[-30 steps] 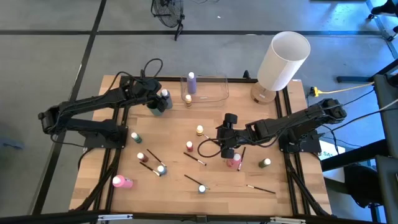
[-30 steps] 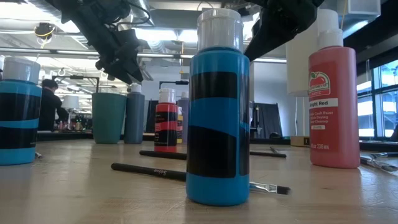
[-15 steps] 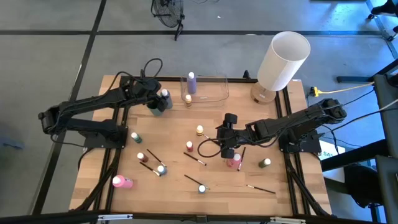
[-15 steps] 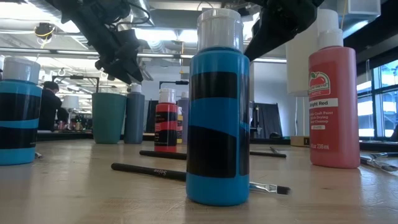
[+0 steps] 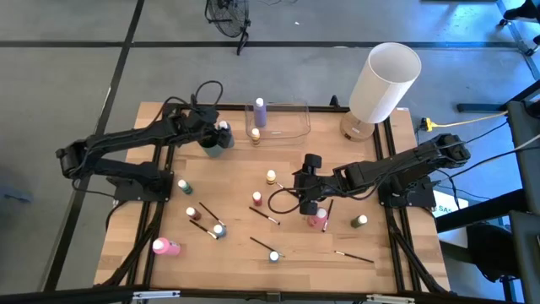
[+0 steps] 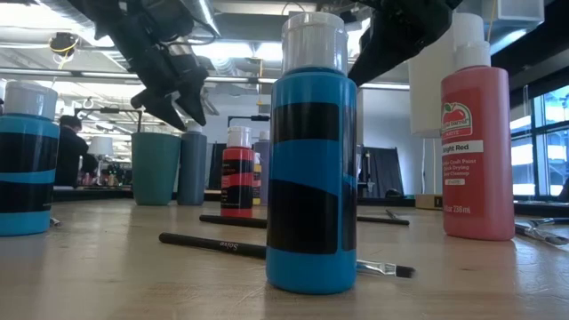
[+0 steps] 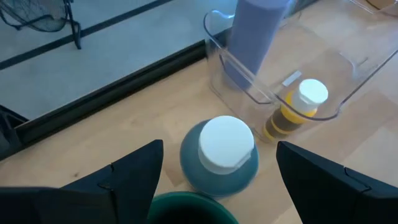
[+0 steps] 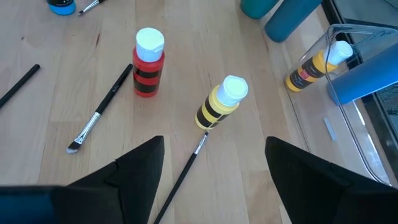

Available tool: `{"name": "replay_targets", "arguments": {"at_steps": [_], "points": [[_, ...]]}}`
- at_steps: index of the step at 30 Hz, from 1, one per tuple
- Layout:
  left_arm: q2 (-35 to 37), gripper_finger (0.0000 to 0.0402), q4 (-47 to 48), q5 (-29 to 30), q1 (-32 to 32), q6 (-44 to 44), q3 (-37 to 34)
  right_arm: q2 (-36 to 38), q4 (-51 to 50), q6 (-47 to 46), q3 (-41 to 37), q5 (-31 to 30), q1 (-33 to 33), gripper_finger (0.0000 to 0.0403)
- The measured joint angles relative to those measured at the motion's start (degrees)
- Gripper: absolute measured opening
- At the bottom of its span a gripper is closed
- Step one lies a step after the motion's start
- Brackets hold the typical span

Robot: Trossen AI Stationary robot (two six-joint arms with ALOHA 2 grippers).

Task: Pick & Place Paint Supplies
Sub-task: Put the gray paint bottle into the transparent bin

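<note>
While the left claw (image 5: pixel 221 135) hangs spread above a grey-blue bottle (image 7: pixel 219 155), the right claw (image 5: pixel 309 205) waits spread mid-worktop (image 5: pixel 236 181).
Left arm has shifted slightly versus earlier; right unchanged.

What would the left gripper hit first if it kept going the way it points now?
Most likely the grey-blue bottle with the white cap: it sits centred between the open left gripper fingers, right ahead. Depth is hard to judge; a green cup rim shows nearer.

Both arms outstretched, jaws spread wide.
</note>
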State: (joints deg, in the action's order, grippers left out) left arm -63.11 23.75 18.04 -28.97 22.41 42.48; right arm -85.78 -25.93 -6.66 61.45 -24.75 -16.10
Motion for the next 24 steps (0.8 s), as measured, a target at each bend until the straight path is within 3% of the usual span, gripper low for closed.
{"name": "replay_targets", "arguments": {"at_steps": [24], "points": [[-3.6,0.0309,-4.3,1.7,0.2,-2.2,0.0,0.0,-0.5,0.0,0.0,0.0,0.0,0.0284]]}}
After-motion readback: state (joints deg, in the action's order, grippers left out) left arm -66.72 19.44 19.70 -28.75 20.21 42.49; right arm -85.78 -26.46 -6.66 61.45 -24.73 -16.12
